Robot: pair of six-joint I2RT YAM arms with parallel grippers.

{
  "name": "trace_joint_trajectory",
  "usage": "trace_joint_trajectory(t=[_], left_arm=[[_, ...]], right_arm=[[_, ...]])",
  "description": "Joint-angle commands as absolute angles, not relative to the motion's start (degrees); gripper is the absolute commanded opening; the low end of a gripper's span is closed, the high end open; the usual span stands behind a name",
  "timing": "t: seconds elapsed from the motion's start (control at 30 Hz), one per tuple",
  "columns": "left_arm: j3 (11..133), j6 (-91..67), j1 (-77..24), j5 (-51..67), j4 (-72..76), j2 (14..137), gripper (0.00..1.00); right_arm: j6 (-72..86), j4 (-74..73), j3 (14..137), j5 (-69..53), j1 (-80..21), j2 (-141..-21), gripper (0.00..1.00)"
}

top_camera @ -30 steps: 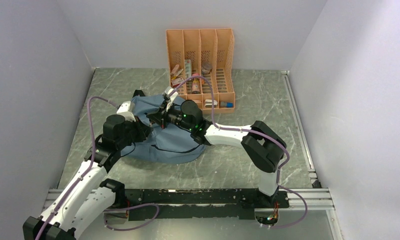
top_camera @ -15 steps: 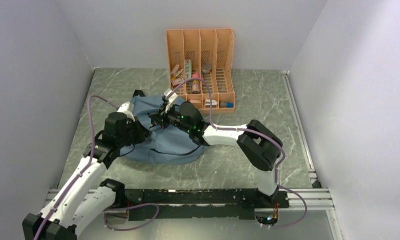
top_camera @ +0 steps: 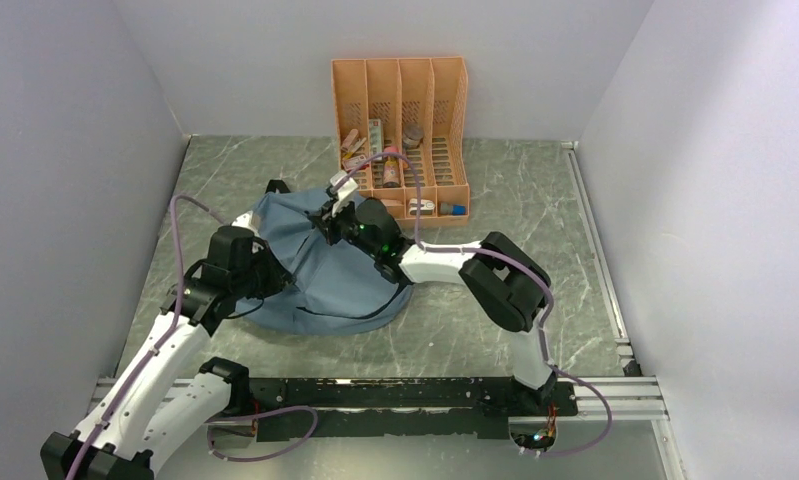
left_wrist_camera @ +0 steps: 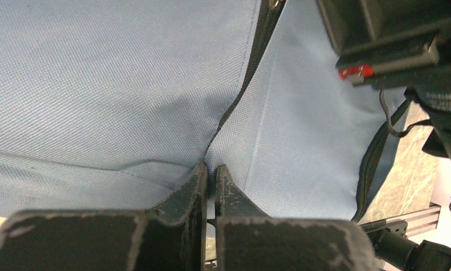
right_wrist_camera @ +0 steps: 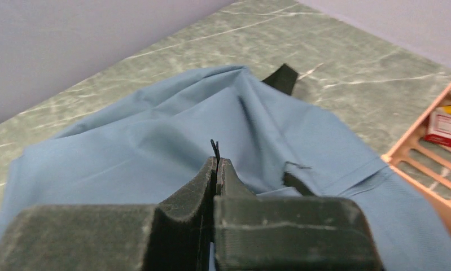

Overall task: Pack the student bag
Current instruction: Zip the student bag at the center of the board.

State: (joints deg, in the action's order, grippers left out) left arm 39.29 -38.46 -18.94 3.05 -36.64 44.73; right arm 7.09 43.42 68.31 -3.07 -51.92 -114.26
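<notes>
1. The student bag [top_camera: 320,285] lies slumped flat on the table [top_camera: 495,200], under and between both sets of jaws. Its long axis runs roughly on a diagonal, from the far-left end to the near-right end.
2. A black tab [top_camera: 275,187] pokes out at the far-left end, past the tips of the right jaws. The rounded edge faces near-right.
3. A black zip trim [left_wrist_camera: 242,79] runs over the blue cloth straight toward the left jaws and ends at their tips.
4. The left gripper [left_wrist_camera: 210,172] is closed to a thin slit. Its tips press into the bag at the end of the zip trim, with cloth puckered on either side, so it appears to pinch the fabric there.
5. The right gripper [right_wrist_camera: 216,164] has its jaws fully together. It nips a thin black cord [right_wrist_camera: 214,147] of the bag, which sticks up just above the tips.
6. An orange file organizer [right_wrist_camera: 437,164] stands to the right of the right jaws, just beyond the bag's edge.
</notes>
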Motion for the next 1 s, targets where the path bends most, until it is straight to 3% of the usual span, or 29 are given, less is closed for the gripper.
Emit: trace_joint_trajectory(t=[0.0,0.63,0.97], left_arm=[[41.0,-38.9,-18.8,1.5,-45.1,43.5,0.05],[41.1,-39.4,-18.8,1.1,-46.1,42.0,0.05],[41.3,-40.1,-18.8,0.1,-45.9,41.1,0.05]], right_arm=[[2.3,48.7,71.8,3.9,-49.7,-116.2,0.00],[-12.2,45.3,82.6,17.0,-45.8,-125.1,0.00],[-10.5,43.2,83.4,11.7,-44.6,-124.4,0.00]])
